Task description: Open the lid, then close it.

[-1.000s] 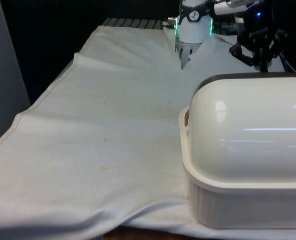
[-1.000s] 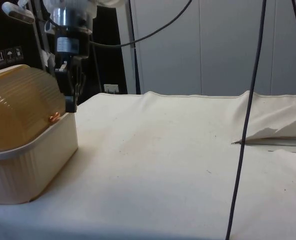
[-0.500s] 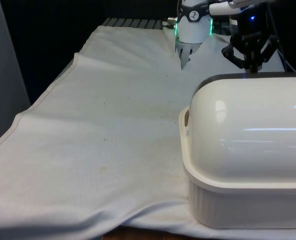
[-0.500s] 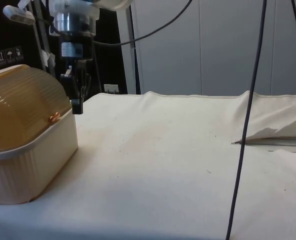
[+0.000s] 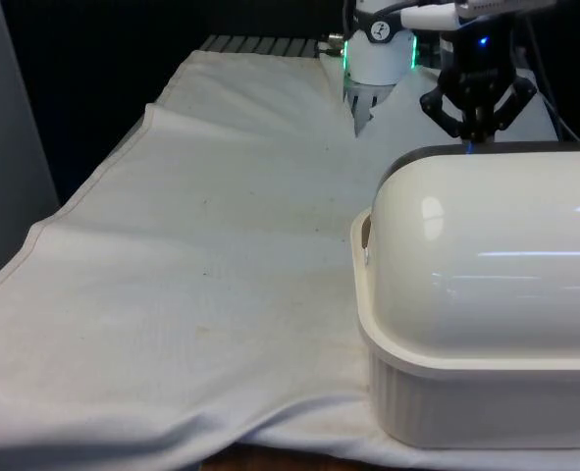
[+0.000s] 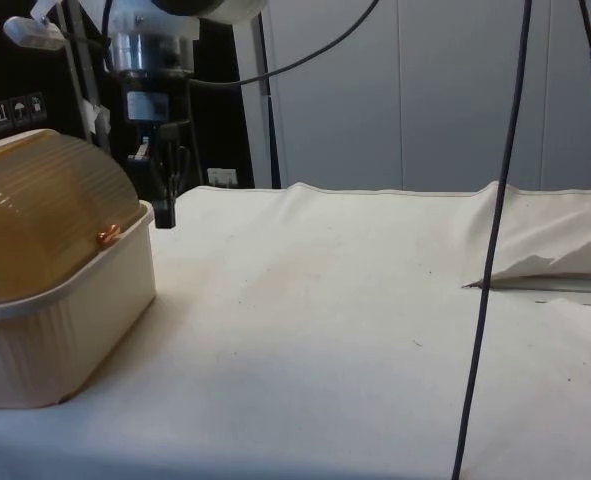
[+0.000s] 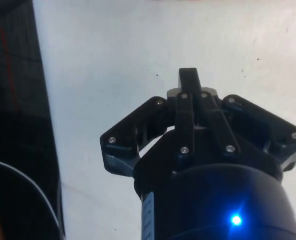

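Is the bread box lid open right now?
No, the lid is rolled down over the bread box, and the gripper hangs beside it.

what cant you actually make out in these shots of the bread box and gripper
- Front view: the bread box is cut off by the picture's right edge, and its domed lid hides the gripper's tips.
- Side view: the box's far end runs off the left edge.
- Wrist view: the gripper's own housing covers part of the white cloth below.
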`<state>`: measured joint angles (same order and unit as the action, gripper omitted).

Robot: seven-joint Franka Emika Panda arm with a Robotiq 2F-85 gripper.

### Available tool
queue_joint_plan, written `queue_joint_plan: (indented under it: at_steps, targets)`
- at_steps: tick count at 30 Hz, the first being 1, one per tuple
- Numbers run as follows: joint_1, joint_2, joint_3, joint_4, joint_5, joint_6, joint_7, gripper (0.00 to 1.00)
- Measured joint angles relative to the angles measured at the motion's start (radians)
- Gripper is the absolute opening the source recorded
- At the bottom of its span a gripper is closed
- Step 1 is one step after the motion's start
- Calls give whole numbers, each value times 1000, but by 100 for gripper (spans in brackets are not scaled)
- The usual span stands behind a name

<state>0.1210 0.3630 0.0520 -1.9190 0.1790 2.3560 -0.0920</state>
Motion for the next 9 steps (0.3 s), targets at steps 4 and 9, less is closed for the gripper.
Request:
queue_joint_plan:
  at_steps: [4,9]
  targets:
    - [0,4,0,-1,-22,0,32,0]
    - [0,6,-1,-7,-27,3,52,0]
